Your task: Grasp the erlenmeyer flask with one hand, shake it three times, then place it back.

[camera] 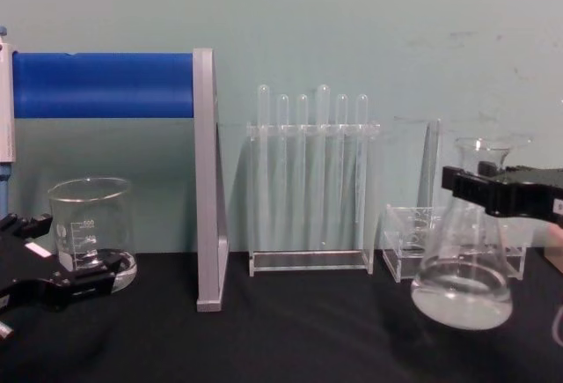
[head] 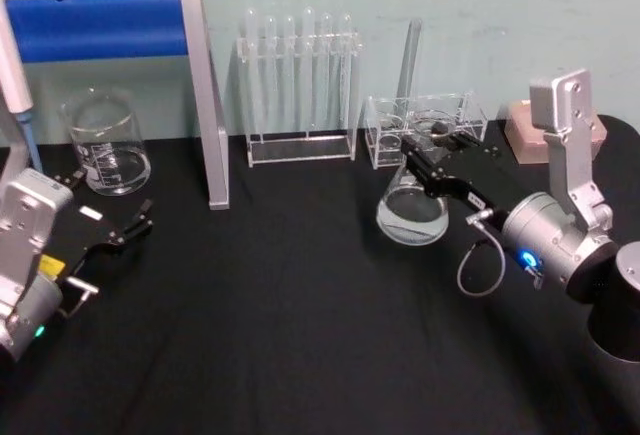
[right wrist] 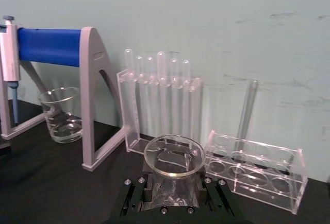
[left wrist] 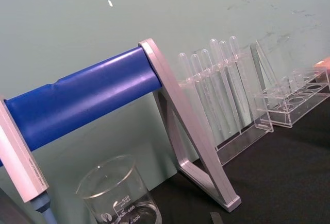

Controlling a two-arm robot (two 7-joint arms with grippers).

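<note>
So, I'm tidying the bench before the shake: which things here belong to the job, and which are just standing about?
Job: flask; right hand, shut on the flask's neck.
Standing about: beaker; test tube rack; small clear rack; blue-barred stand; left hand, open, idle by the beaker.

Clear erlenmeyer flask (head: 412,213), black right gripper (head: 412,151) — blue bar (head: 100,25), grey stand (head: 210,115), black tabletop (head: 300,335)

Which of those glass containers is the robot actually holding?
The cone-shaped flask on the right: the right gripper has its jaws clamped round the neck. The straight-sided beaker on the left stands free.
</note>
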